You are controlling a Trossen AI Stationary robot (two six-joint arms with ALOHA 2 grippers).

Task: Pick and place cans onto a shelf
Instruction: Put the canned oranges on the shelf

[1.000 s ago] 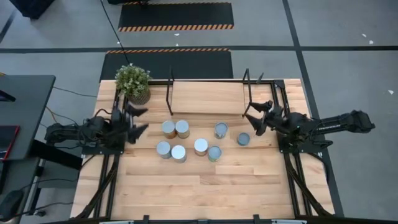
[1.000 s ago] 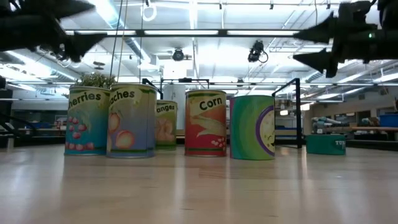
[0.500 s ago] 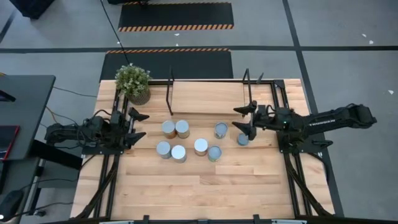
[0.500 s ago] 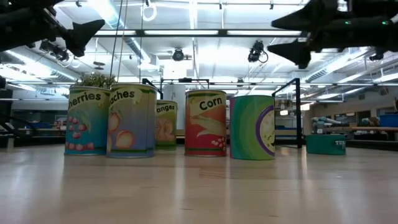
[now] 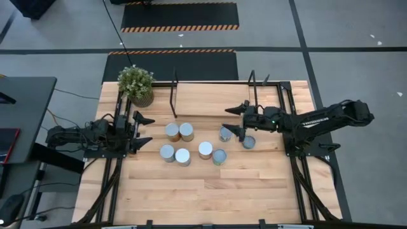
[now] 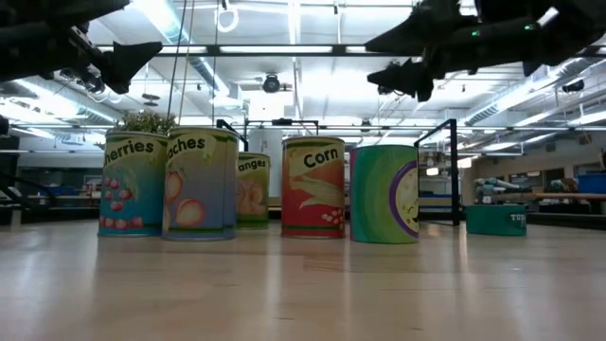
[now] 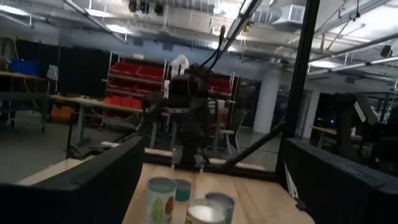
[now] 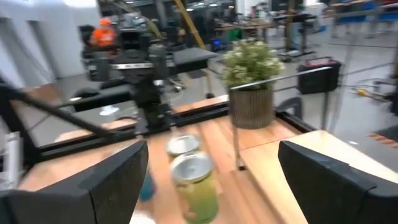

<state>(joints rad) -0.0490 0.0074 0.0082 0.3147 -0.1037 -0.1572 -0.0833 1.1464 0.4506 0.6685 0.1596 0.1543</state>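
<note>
Reaching out over the cans [image 5: 191, 143] clustered mid-surface, the right gripper [image 5: 235, 119] had its fingers spread, gripping nothing. Left gripper [image 5: 141, 129] waited open at its side. The shelf [image 5: 210, 98] sat bare behind. Next move, probably: drop around the nearest can [image 5: 226, 133].

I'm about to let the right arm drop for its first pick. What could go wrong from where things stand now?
1. The right gripper, jaws open, hovers over the can with a second can close beside it; a finger coming down could tip that neighbour.
2. The shelf has a black upright frame just past the gripper; a lifted can might clip it.
3. The other cans stand in tight pairs, so later grasps look cramped.
</note>
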